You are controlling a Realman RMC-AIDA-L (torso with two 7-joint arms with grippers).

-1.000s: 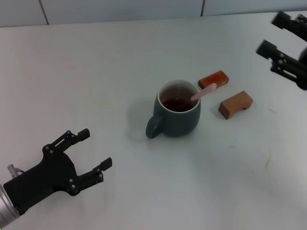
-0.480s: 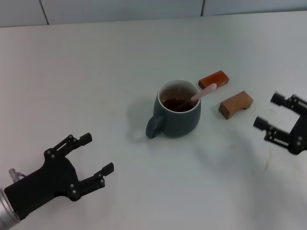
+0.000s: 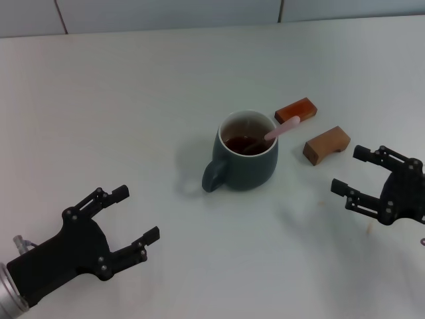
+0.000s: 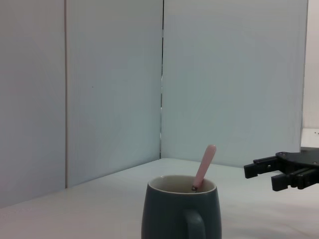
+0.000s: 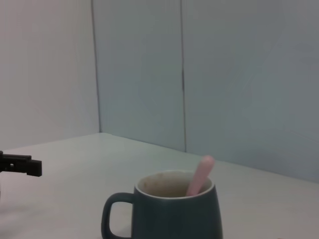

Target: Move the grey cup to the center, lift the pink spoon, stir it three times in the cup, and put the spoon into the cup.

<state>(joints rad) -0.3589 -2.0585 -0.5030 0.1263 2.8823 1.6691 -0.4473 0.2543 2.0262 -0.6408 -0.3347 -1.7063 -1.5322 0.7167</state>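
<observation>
The grey cup (image 3: 246,154) stands near the middle of the white table, handle toward my left, with dark reddish-brown liquid inside. The pink spoon (image 3: 281,127) rests in it, its pale pink handle leaning out over the right rim; its bowl is hidden in the liquid. Both wrist views show the cup (image 4: 181,209) (image 5: 172,206) with the spoon handle (image 4: 204,166) (image 5: 199,175) sticking up. My left gripper (image 3: 136,214) is open at the near left, well away from the cup. My right gripper (image 3: 350,170) is open at the right, apart from the cup; it also shows in the left wrist view (image 4: 266,173).
Two brown wooden blocks lie right of the cup: a reddish one (image 3: 295,109) just behind the spoon handle and a lighter one (image 3: 326,144) between the cup and my right gripper. A pale wall runs along the table's far edge.
My right gripper has come down from the far right corner toward the near right and then slightly leftward. The left gripper shifted a little. Cup and spoon have not moved.
</observation>
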